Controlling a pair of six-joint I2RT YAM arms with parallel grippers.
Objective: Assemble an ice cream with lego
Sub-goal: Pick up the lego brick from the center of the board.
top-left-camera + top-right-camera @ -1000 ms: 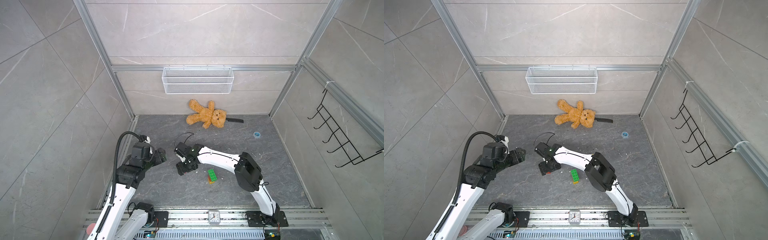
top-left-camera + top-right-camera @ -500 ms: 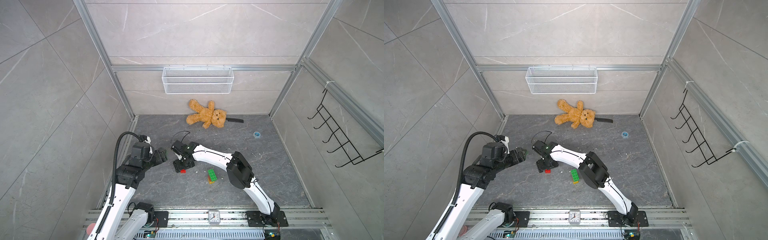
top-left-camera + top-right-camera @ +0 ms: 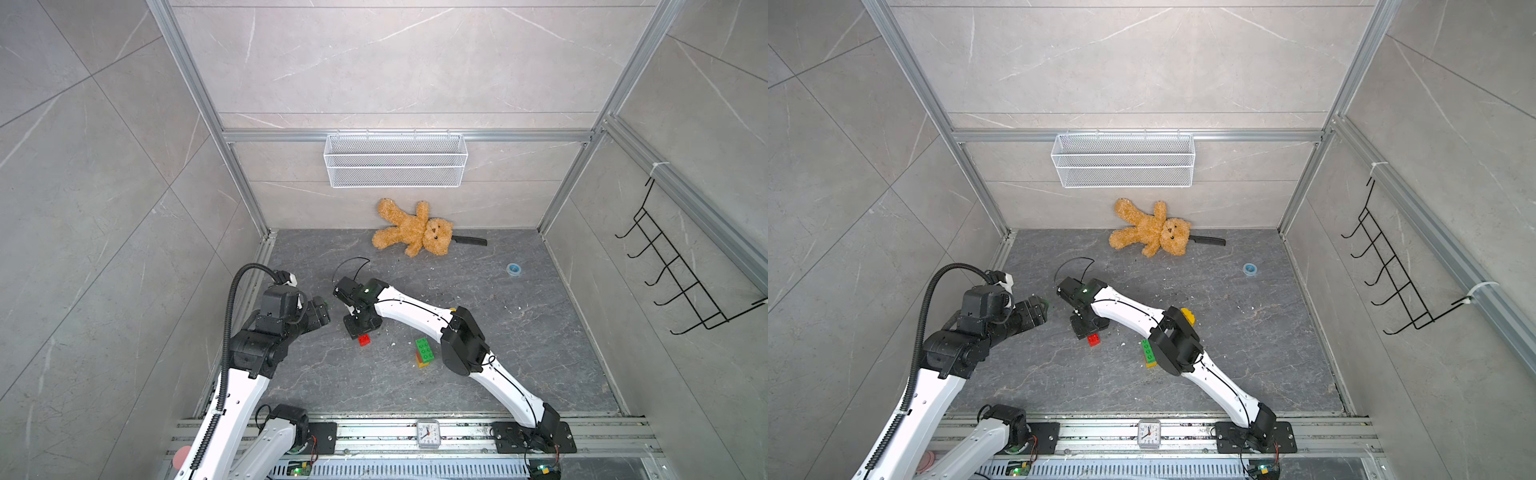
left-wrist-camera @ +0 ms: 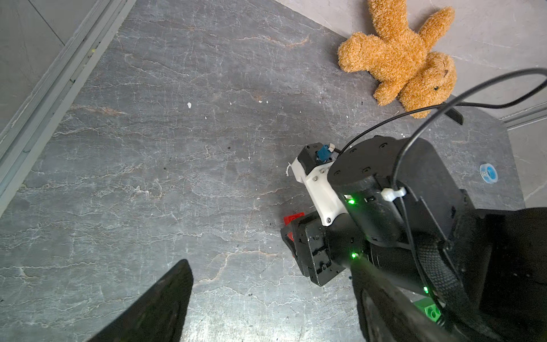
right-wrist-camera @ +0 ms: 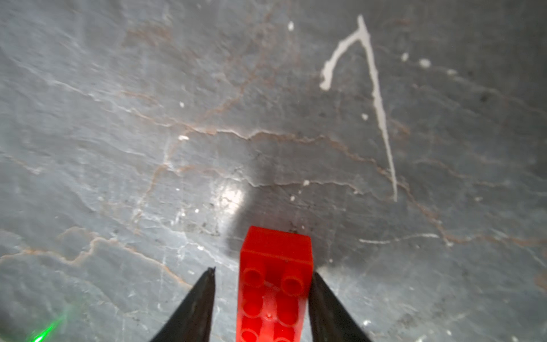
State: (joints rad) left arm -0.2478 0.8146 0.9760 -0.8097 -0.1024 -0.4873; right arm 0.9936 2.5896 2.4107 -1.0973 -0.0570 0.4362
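My right pincer (image 5: 263, 271) stands low over the grey table (image 5: 148, 118) with its jaws around the red brick (image 5: 275, 284), which lies studs up. This is no grip yet: one finger (image 5: 328, 305) touches the brick's side, while a strip of table shows between the brick and the other finger (image 5: 192, 308). In a top view the red brick (image 3: 365, 340) lies left of the part-built ice cream (image 3: 424, 351), a green brick on a short yellow and red stem, with bare table between them. The rounded yellow cap (image 3: 1187, 314) sits farther right and farther back, close by my right elbow. My left pincer (image 3: 325, 309) hangs open and empty just left of the right one.

The danger, I judge, is that lopsided contact. Squeezing from here could shove or twist the brick sideways, so that I catch it askew and its underside will not line up over the green layer's studs. The stem is narrow, so a crooked press could topple it, and my elbow could knock the cap
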